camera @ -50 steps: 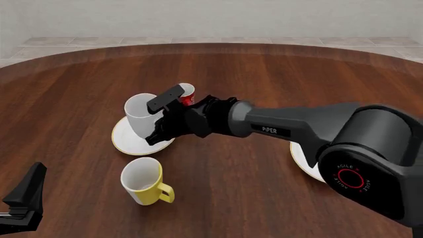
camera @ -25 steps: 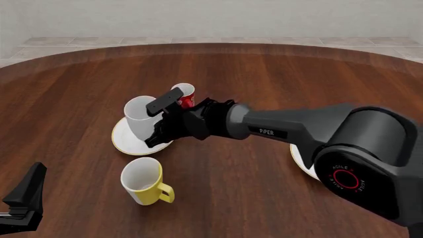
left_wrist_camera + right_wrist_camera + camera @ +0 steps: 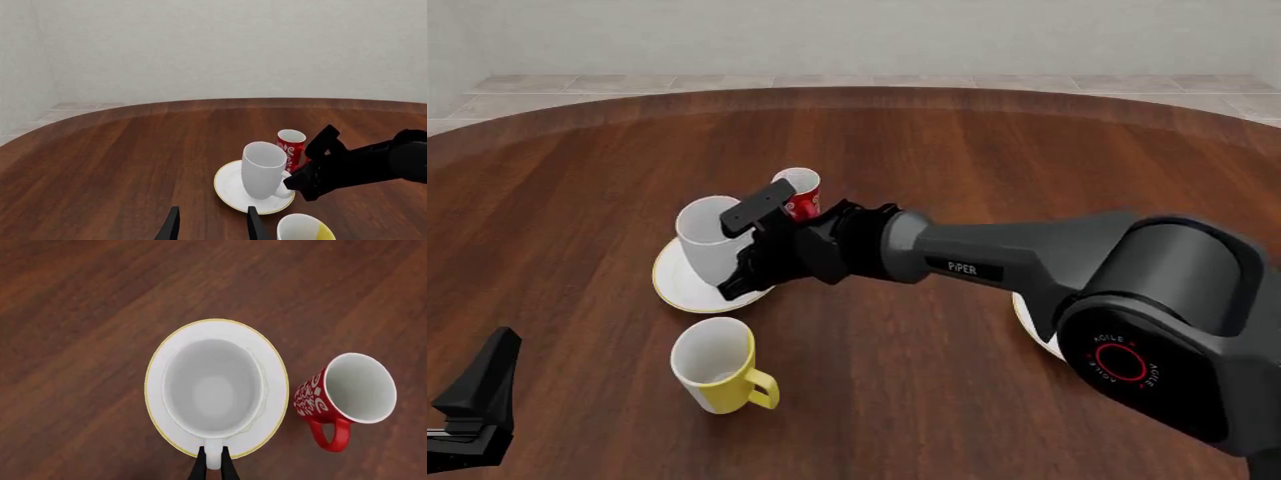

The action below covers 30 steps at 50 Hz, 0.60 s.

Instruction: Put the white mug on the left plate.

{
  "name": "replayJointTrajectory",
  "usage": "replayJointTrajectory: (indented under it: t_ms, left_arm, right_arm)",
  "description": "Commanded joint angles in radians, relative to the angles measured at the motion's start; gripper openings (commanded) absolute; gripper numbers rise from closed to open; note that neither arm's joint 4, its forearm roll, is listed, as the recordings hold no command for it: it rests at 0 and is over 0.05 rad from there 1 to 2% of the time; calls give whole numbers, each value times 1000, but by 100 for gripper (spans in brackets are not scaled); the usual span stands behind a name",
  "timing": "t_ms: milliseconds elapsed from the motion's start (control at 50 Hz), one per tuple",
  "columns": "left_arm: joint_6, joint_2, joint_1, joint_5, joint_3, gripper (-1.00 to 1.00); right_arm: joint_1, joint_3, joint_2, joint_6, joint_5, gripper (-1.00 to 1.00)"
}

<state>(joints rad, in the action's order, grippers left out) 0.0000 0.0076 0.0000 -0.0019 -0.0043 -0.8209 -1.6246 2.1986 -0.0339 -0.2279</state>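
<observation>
Altogether three mugs and two plates are on the table. White mug stands upright on the left plate, left of centre; its bowl is empty. The right wrist view shows it inside the plate's gold rim, roughly centred on the plate. Red mug, patterned in white, stands on the bare wood just beyond and right of that plate, apart from it, empty, handle showing. Yellow mug stands nearer, in front of the plate, empty, white inside, handle to the right. Second plate lies at the right, mostly hidden behind the right arm.

Right gripper: fingers narrow, closed on the white mug's handle, one each side. Left gripper: fingers parted with nothing between them, low at the near left, well apart from all crockery.
</observation>
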Motion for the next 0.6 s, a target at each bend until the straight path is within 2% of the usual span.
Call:
replayJointTrajectory:
  t_ms: [20, 60, 80, 600]
  left_arm:
    - [0, 0, 0, 0, 0, 100]
    - [0, 0, 0, 0, 0, 100]
    - [0, 0, 0, 0, 0, 100]
    - [0, 0, 0, 0, 0, 100]
  right_arm:
    - [-8, 0, -4, 14, 1, -100]
    - [0, -5, -1, 16, -2, -100]
    - [6, -9, 2, 10, -3, 100]
    - [4, -1, -28, 26, -7, 100]
